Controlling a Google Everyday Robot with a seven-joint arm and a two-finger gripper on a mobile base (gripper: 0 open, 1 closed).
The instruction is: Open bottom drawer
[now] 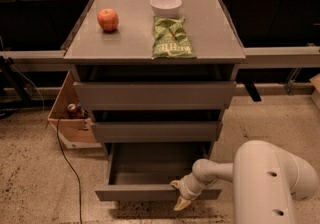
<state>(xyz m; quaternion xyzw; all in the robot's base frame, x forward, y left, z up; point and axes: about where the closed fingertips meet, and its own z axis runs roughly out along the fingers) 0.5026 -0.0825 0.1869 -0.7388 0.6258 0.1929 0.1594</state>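
You are looking down at a grey table point(215, 33) with three drawers in its front. The bottom drawer point(135, 192) is standing pulled out towards you, its shallow grey inside showing bare, while the middle drawer point(155, 131) and the top drawer point(155, 95) above it are sitting further back.

Your end effector point(179, 194) is resting right at the front panel of the bottom drawer, right of its middle, with the white arm point(270, 183) reaching in from the lower right corner. You cannot tell from this view how far the end effector is open, but it is not gripping the panel.

On the table top, a red apple point(108, 19) is sitting at the left, a white bowl point(166, 5) is standing near the back, and a green snack bag point(172, 38) is lying just in front of the bowl. A cardboard box point(67, 127) is sitting on the floor beside the table's left side, and a dark cable point(67, 163) is trailing across the floor near it.
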